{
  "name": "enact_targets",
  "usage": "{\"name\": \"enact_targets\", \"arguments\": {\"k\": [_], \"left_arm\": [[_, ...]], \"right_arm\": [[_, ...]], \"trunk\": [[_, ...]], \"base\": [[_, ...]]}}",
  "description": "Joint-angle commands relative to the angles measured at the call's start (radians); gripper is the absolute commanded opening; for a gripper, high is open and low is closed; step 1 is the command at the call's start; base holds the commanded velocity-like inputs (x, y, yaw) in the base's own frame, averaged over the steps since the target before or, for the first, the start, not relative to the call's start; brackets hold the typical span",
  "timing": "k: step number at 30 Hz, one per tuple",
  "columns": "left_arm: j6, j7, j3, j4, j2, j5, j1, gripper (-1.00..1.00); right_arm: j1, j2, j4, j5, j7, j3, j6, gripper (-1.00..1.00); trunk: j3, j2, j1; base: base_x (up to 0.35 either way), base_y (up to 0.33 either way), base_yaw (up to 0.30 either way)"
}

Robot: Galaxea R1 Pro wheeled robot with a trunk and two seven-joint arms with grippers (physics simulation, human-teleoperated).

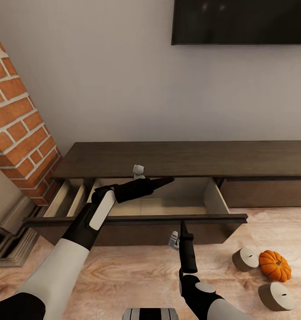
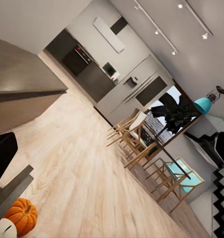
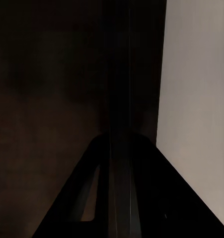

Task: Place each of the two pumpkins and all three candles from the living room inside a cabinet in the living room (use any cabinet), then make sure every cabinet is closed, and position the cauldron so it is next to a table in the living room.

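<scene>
My right end effector stands upright against the front panel of the pulled-out drawer, its fingers pressed flat together into one thin blade whose tip sits at the panel's top edge; the right wrist view looks straight along that blade at dark wood, with pale wall beside it. I judge it is set there because these fronts have no handles, so the edge is the only purchase for pulling or pushing. My left end effector reaches sideways over the drawer's open mouth, above the pale beige inside; I cannot tell whether its fingers are parted or together, as they read as one dark wedge. It carries nothing I can see, and its camera looks out across the wooden floor toward a kitchen and a dining set. The drawer belongs to the long low cabinet against the wall, under a dark screen; what shows of its inside looks bare, though my left arm hides part of it. Beside it, near the brick chimney breast, a narrower compartment also stands open. On the floor to my right, well clear of the drawer, are a pumpkin and two candles, the candles standing upright, one just beside the pumpkin. They lie low and near, so I judge loading is the work in hand.
</scene>
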Motion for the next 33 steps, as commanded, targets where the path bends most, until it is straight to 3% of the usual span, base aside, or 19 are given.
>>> {"name": "enact_targets", "arguments": {"k": [1,19,33], "left_arm": [[0.000,0.000,0.000,0.000,0.000,0.000,0.000,1.00],[0.000,0.000,0.000,0.000,0.000,0.000,0.000,1.00],[0.000,0.000,0.000,0.000,0.001,0.000,0.000,1.00]], "right_arm": [[0.001,0.000,0.008,-0.005,0.009,0.003,-0.008,-1.00],[0.001,0.000,0.008,-0.005,0.009,0.003,-0.008,-1.00],[0.001,0.000,0.007,-0.005,0.008,0.003,-0.008,-1.00]], "trunk": [[0.000,0.000,0.000],[0.000,0.000,0.000],[0.000,0.000,0.000]], "base": [[-0.012,0.000,0.000],[-0.115,0.000,0.000],[-0.008,0.000,0.000]]}}
